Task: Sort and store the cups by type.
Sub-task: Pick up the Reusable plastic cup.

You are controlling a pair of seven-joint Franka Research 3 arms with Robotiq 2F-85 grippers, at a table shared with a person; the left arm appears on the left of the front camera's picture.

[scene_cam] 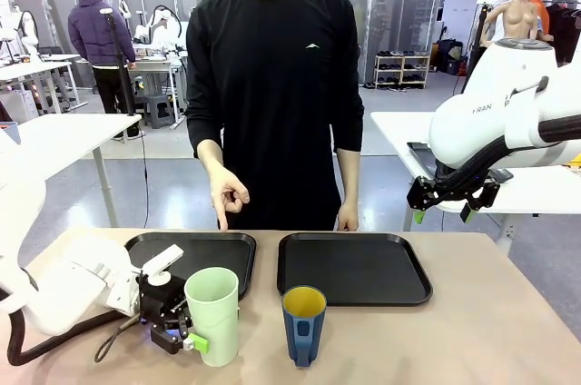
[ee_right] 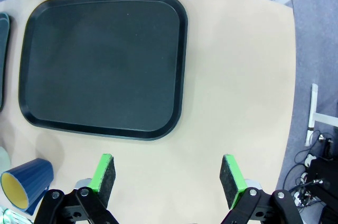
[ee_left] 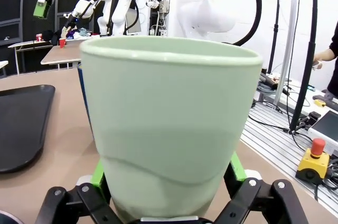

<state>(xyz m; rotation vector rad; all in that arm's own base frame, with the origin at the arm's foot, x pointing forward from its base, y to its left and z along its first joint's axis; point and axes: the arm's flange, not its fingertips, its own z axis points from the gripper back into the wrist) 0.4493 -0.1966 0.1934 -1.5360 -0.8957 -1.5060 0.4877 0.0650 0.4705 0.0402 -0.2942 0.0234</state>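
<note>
The tumbler (scene_cam: 212,314) is tall, pale mint green, without handle. It stands upright on the tabletop, mouth up, close to the near edge and a little left of its middle. The mug (scene_cam: 303,323) is shorter, dark blue outside and yellow inside. It also stands upright, near the middle of the near edge, just to the right of the tumbler and not touching it. Its handle is turned toward the near edge.
</note>
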